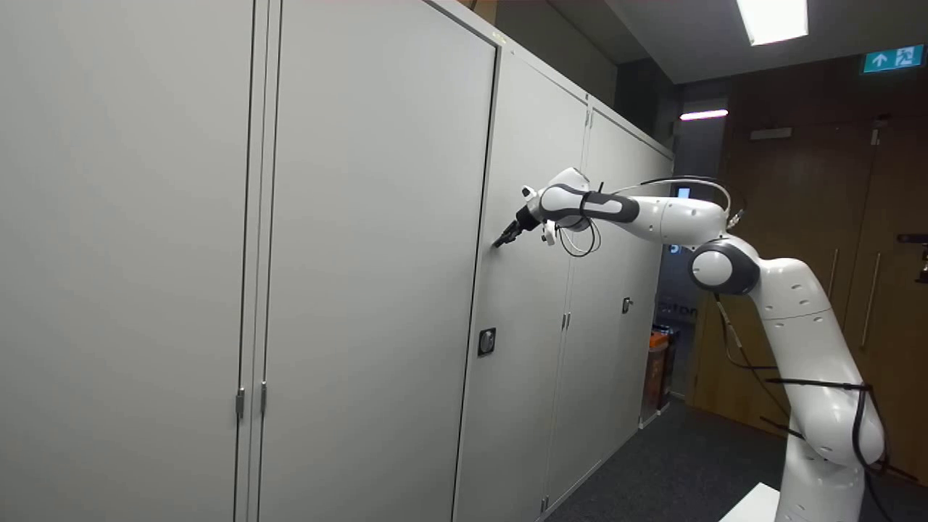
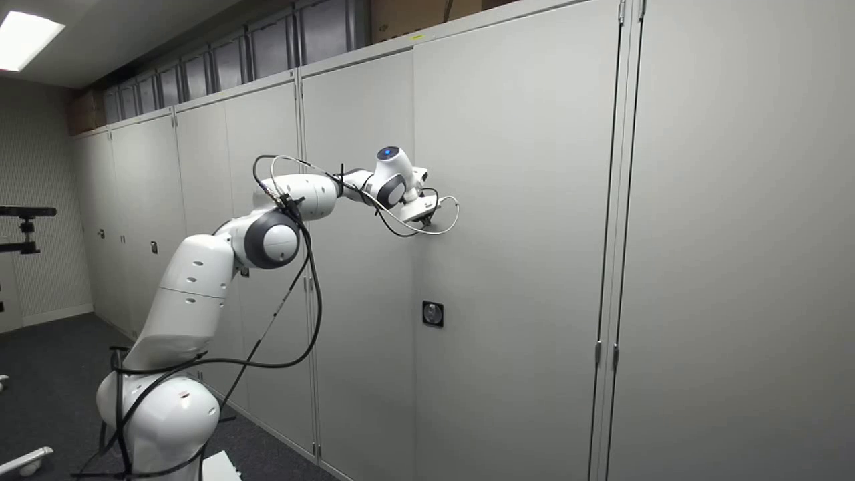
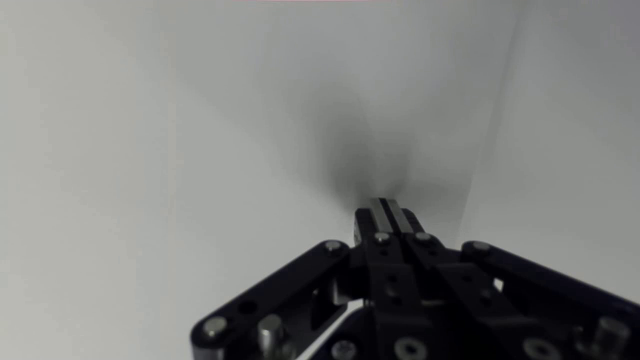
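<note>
Closed and empty, the jaws seem to touch the cabinet door (image 1: 523, 290), its lock (image 1: 486, 342) below them. This looks like pushing; the next move calls for light pressure.

Dark floor (image 1: 674, 453), wooden doors (image 1: 812, 188), green exit sign (image 1: 893, 59), bright ceiling light (image 1: 773, 20)

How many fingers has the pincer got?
2. In the wrist view, the pincer shows one finger on the picture's left and a second finger on its right, closed together. None seems hidden.
</note>
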`<state>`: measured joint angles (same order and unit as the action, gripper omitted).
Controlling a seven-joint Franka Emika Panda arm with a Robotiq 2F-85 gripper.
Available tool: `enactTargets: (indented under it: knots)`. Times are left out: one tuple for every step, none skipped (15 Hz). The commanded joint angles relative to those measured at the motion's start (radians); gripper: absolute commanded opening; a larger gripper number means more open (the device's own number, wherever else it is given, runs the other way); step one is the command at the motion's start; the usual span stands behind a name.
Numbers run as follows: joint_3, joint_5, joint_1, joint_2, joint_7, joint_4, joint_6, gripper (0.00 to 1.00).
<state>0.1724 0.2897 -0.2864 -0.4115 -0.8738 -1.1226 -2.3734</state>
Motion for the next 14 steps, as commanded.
enactTargets:
  knots:
    - [0.003,-0.006,0.003,-0.054,0.016,0.088,0.023,0.0]
    - [0.003,-0.007,0.003,-0.055,0.016,0.09,0.026,0.0]
    - [0.003,-0.007,0.003,-0.058,0.016,0.093,0.03,0.0]
    - [0.004,-0.007,0.002,-0.061,0.015,0.097,0.034,0.0]
    - [0.003,-0.007,0.003,-0.063,0.015,0.101,0.039,0.0]
    - [0.004,-0.007,0.002,-0.066,0.015,0.106,0.043,0.0]
    - [0.004,-0.007,0.003,-0.068,0.015,0.11,0.047,0.0]
    - [0.004,-0.008,0.002,-0.07,0.015,0.113,0.051,0.0]
    - [0.004,-0.008,0.003,-0.073,0.015,0.117,0.056,0.0]
    - [0.004,-0.008,0.003,-0.076,0.015,0.122,0.061,0.0]
    - [0.004,-0.008,0.003,-0.078,0.015,0.126,0.066,0.0]
    - [0.004,-0.008,0.003,-0.081,0.014,0.129,0.069,0.0]
    - [0.004,-0.008,0.003,-0.084,0.014,0.133,0.071,0.0]
    - [0.004,-0.008,0.003,-0.086,0.014,0.135,0.073,0.0]
